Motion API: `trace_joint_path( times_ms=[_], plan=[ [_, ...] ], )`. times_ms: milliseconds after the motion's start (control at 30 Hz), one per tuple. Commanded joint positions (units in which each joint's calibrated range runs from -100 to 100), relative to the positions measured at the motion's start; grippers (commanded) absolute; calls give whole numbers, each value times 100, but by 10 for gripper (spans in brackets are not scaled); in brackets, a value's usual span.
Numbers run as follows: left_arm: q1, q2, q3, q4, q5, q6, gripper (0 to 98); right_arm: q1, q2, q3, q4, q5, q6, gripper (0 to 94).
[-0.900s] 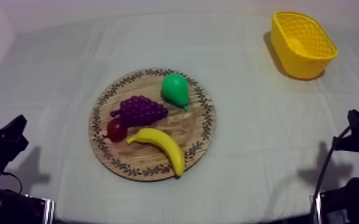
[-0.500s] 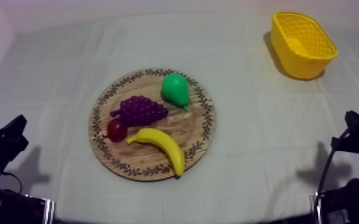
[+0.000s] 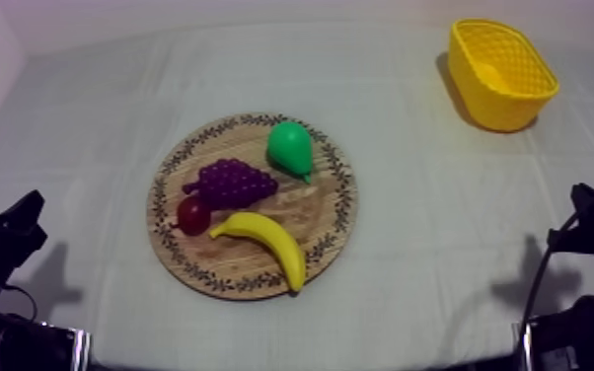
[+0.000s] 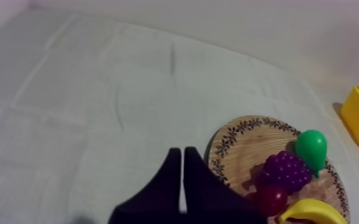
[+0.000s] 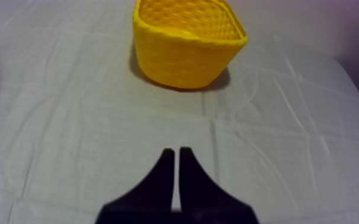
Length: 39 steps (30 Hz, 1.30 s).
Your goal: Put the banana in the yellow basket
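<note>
At the left side, the left gripper (image 4: 178, 152) hangs low over the grey-white cloth (image 3: 94, 118). Its 2 black fingers lie together as a narrow wedge, and nothing is between them. The round wooden board (image 3: 335, 212) lies ahead of it, a little left of the table's middle, and carries 4 toy fruits. The small red fruit (image 3: 193, 214) sits near the left rim and touches the bunch of grapes (image 3: 232, 183) behind it. The banana (image 3: 266, 242) lies flat on the front part of the board, with its left tip just beside the red fruit and its right end at the rim. The green pear (image 3: 290, 148) is at the back, just beside the grapes. The yellow basket (image 3: 493, 104) stands upright at the far right of the table, well apart from the board. The right gripper (image 5: 173, 152) is well above the cloth and faces the basket. Its 2 fingers are also pressed together and hold nothing.
</note>
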Motion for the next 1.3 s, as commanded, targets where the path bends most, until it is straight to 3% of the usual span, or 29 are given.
trace_joint_path(
  times_ms=[0, 367, 567, 1033, 1267],
  plan=[
    [-2, 0, -3, 4, -1, 0, 1, 17, -1, -2, -2, 43, -18, 7],
    [0, 0, -3, 2, -1, -1, 1, 0, 252, -829, -774, 510, 1490, 3],
    [4, 0, -3, -1, -1, 2, 1, -450, 1213, -1983, -824, 707, 1808, 3],
    [5, 0, -3, -1, -1, 0, 1, -1752, 3720, -4740, -462, 1295, 1581, 3],
    [5, 0, -3, -1, -1, 0, 1, -2549, 4763, -5823, -231, 1750, 1189, 3]
  ],
)
